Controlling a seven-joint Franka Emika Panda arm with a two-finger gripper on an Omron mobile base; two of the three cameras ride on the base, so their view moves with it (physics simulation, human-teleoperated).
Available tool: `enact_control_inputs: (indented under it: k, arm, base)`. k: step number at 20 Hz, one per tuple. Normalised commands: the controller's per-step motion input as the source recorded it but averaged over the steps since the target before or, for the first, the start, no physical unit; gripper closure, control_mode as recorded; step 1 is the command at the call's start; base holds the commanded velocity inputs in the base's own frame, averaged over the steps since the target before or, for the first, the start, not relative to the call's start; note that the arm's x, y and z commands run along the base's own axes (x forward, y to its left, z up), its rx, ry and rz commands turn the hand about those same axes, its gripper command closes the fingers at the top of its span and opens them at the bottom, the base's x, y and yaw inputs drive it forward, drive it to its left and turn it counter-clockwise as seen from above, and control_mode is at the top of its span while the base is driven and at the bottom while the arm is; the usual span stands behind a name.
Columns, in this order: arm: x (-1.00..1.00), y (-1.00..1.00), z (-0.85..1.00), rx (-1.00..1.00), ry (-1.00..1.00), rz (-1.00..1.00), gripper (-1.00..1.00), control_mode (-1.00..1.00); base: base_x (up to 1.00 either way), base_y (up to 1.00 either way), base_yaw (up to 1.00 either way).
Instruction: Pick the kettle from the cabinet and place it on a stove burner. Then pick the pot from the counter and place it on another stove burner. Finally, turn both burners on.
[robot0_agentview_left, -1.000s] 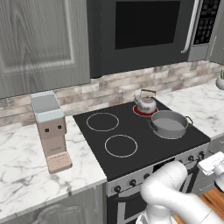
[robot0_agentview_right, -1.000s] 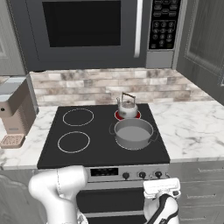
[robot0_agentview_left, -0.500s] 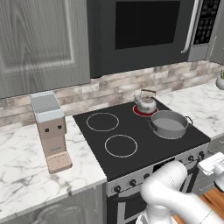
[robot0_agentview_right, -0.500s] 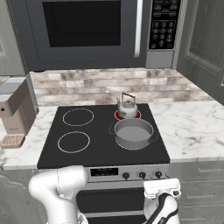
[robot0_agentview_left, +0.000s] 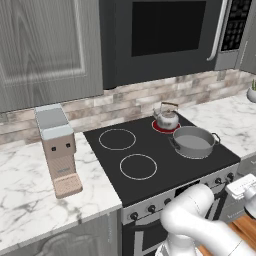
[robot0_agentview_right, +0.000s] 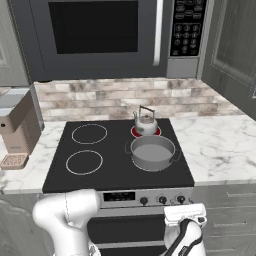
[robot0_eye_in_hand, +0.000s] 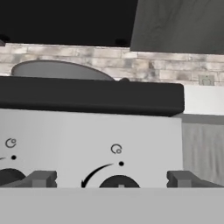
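Black glass covers the cooktop (robot0_agentview_right: 115, 172), and thin white rings mark its burners; the kettle (robot0_agentview_right: 145, 121) stands upright on the far right burner (robot0_agentview_left: 159, 129), which glows red around its base; the pot (robot0_agentview_right: 152, 151) sits on the near right burner, just in front of the kettle and very close to it, and it is much broader than the kettle. On the left side of the cooktop, the two other rings (robot0_agentview_right: 89, 134) are bare and show no glow. White marble counter (robot0_agentview_right: 222, 145) lies on both sides of the stove; on the left part a coffee machine (robot0_agentview_left: 56, 147) stands upright. Above the stove hangs a dark microwave (robot0_agentview_right: 105, 35), and the grey wood cabinet (robot0_agentview_left: 47, 47) is on the wall to its left, with its door closed.

In the right base view the gripper (robot0_agentview_right: 185, 215) is low, in front of the stove's control panel, near its right end; in the hand view the two fingertips (robot0_eye_in_hand: 41, 178) stand wide apart, one on each side of a dark knob (robot0_eye_in_hand: 119, 181), without touching it and with nothing between them except that knob ahead; another knob (robot0_eye_in_hand: 8, 176) shows at the left edge; above the panel, the rim of the pot rises behind the black edge of the cooktop.
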Motion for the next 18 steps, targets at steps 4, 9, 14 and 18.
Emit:
enact_control_inputs:
  k: [4,9,14,18]
  arm:
    - [0.07,0.00,-0.07,0.00,0.00,0.01,-1.00,-1.00]
    - [0.05,0.00,-0.14,0.00,0.00,0.01,-1.00,-1.00]
    - [0.03,-0.02,-0.22,0.01,0.00,0.01,-1.00,-1.00]
    - [0.06,-0.07,-0.14,0.02,0.00,0.00,-1.00,-1.00]
  base:
    - [0.00,0.00,0.00]
    - [0.00,0.00,0.00]
    - [0.00,0.00,0.00]
    - [0.00,0.00,0.00]
